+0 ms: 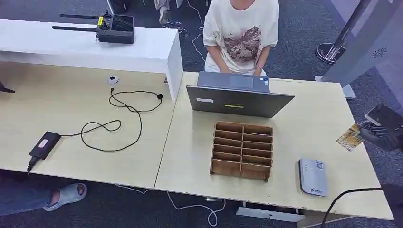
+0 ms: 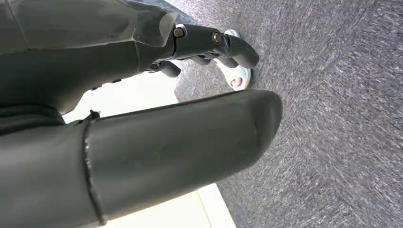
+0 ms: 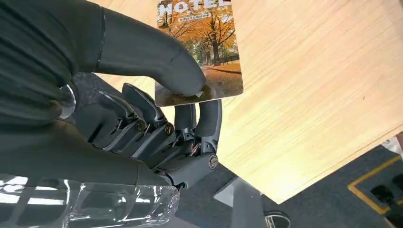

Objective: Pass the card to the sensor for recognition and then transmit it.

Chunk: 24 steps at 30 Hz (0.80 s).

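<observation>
Above wooden table, autumn-photo card

Card top cut off; small print unreadable

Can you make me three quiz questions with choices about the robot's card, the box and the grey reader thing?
1. Where is the sensor?
A. right of the wooden organizer
B. on the laptop
C. on the floor

2. How many columns of slots does the wooden organizer have?
A. one
B. two
C. five

3. What is the right hand doing?
A. hanging with nothing in it
B. pressing the laptop
C. pinching the card

Answers: 1 A, the grey reader lies on the table beside the organizer's right side. 2 B, one divider splits it into two columns. 3 C, the thumb presses the card against the fingers.
</observation>
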Motion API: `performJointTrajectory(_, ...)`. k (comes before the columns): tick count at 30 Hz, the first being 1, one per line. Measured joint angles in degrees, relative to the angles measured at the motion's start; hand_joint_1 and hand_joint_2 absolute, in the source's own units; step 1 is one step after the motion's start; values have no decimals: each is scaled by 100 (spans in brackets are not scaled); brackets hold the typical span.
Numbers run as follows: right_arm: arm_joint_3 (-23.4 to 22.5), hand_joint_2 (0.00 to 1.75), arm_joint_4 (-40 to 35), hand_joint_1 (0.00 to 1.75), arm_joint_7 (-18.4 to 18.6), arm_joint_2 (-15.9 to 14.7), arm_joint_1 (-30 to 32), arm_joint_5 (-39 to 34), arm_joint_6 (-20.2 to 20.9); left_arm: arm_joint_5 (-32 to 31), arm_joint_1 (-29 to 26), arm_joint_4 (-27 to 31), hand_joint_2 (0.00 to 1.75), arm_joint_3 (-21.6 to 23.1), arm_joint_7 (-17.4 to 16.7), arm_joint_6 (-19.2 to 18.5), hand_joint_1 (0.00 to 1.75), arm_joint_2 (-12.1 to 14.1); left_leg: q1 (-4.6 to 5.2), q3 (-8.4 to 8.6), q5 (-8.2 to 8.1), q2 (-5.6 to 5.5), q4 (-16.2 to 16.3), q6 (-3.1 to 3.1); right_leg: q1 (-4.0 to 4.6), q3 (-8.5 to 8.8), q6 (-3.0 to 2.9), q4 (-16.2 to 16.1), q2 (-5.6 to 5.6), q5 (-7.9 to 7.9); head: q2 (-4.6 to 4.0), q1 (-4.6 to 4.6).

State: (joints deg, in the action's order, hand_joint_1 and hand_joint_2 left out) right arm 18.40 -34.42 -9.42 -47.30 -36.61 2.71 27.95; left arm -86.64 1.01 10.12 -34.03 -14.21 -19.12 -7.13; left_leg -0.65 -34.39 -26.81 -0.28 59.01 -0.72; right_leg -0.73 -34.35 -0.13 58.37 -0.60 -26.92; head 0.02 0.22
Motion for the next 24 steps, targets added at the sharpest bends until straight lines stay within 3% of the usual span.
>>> performJointTrajectory(20, -15, 175, 35, 175, -129, 79, 13, 83, 116, 0, -2, 0, 0, 0, 15, 44, 0, 0, 0, 2, 0, 0, 0, 0, 0, -1, 0, 0, 0, 0, 0, 0)
performJointTrajectory(24, -136, 175, -114, 175, -258, 81, 345, 330, 158, 0, -2, 0, 0, -2, 15, 50, 0, 0, 0, 0, 0, 0, 0, 0, 0, -1, 0, 0, -1, 0, -2, -2)
